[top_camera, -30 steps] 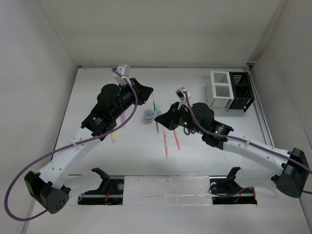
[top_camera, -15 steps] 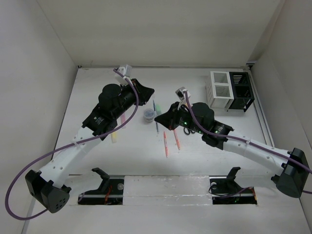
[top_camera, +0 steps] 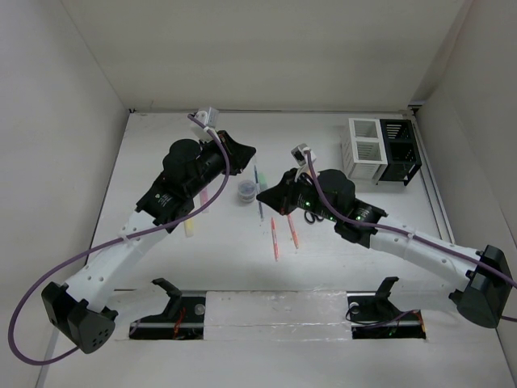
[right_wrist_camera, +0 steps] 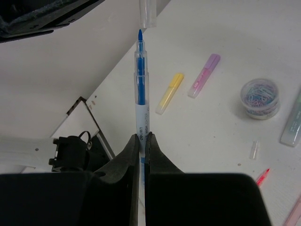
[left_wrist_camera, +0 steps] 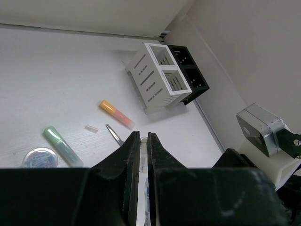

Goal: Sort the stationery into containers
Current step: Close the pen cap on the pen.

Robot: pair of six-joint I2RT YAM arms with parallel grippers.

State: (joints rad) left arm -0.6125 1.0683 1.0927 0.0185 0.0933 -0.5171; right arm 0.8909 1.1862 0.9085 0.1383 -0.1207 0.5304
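My right gripper (right_wrist_camera: pixel 142 135) is shut on a blue pen (right_wrist_camera: pixel 140 89) whose bare tip points up and away. Just beyond that tip hangs a clear cap (right_wrist_camera: pixel 147 14). My left gripper (left_wrist_camera: pixel 141 134) is shut on this clear cap (left_wrist_camera: pixel 142 146), end to end with the pen. In the top view the two grippers meet mid-table over the blue pen (top_camera: pixel 258 194). The white container (top_camera: pixel 365 149) and black container (top_camera: pixel 400 149) stand side by side at the back right. Yellow (right_wrist_camera: pixel 169 92), purple (right_wrist_camera: pixel 204 75), green (left_wrist_camera: pixel 62 146) and orange (left_wrist_camera: pixel 116 113) highlighters lie loose on the table.
A round tub of paper clips (top_camera: pixel 246 191) sits beside the grippers. Two orange-red pens (top_camera: pixel 275 238) lie nearer the front. A small loose clear cap (left_wrist_camera: pixel 91 127) and a grey blade (left_wrist_camera: pixel 114 135) lie near the orange highlighter. Walls enclose the table on three sides.
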